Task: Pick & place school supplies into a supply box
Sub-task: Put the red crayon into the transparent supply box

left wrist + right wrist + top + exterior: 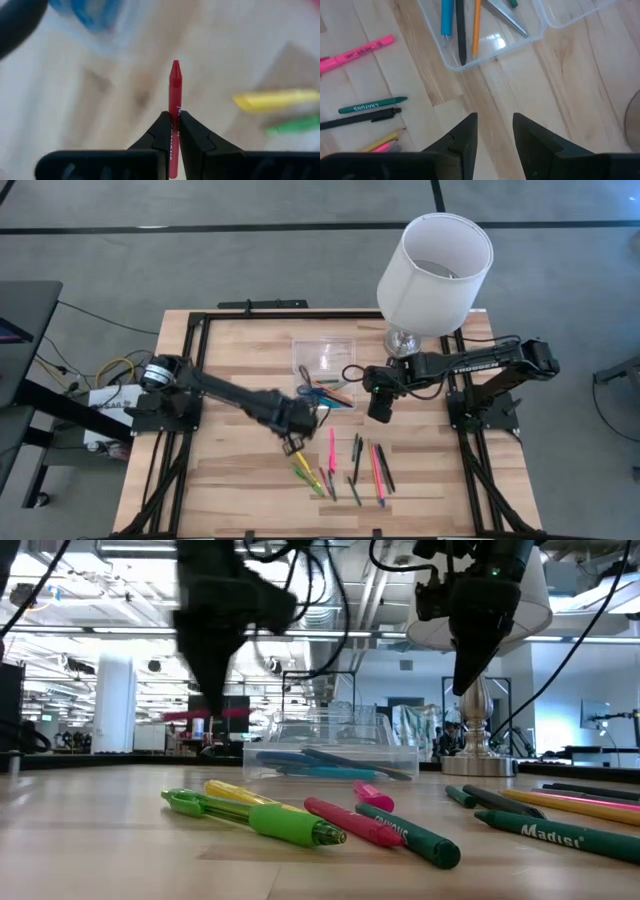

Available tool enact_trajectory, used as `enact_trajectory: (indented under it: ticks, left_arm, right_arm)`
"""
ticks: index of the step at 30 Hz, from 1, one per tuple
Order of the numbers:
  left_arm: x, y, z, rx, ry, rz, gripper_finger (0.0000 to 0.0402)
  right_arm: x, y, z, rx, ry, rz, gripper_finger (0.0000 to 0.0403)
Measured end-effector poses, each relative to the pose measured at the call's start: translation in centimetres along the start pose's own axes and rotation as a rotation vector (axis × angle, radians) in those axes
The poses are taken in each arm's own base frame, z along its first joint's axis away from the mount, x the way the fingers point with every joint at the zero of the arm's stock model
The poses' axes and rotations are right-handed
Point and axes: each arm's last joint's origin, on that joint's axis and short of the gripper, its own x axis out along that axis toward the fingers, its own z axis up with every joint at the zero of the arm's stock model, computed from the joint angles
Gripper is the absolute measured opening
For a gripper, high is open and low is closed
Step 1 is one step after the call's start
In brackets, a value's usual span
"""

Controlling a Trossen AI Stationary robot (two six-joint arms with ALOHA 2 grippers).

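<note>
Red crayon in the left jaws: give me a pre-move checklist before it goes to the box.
1. Left gripper shut on the red crayon: ok.
2. Crayon clear of the table: ok.
3. Supply box open, with room left inside: ok.
4. Right gripper empty, jaws open, outside the box: ok.
5. Green marker and other supplies left on the table: not ok, task unfinished.
</note>
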Motion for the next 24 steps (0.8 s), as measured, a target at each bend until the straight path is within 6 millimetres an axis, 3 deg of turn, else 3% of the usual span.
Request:
enact_trajectory:
  ticks: [5,10,18,24]
  left_arm:
    - [-1.1,2.8,3.6,0.138,-0.105,0.033,0.0011]
    - [-0.9,5.8,6.5,0.258,-0.190,0.017,0.0011]
    - [-0.6,9.0,9.0,0.457,-0.283,0.006,0.0011]
    - [-0.2,10.4,10.3,0.558,-0.386,-0.065,0.0011]
  right_arm:
    - [0.0,0.0,0.0,0.067,0.000,0.000,0.0117]
    - [0.0,0.1,0.0,0.139,0.000,0.000,0.0117]
    - [-0.1,0.7,-0.3,0.217,0.000,0.009,0.0117]
    - [-0.2,1.4,-0.5,0.272,-0.001,0.013,0.0117]
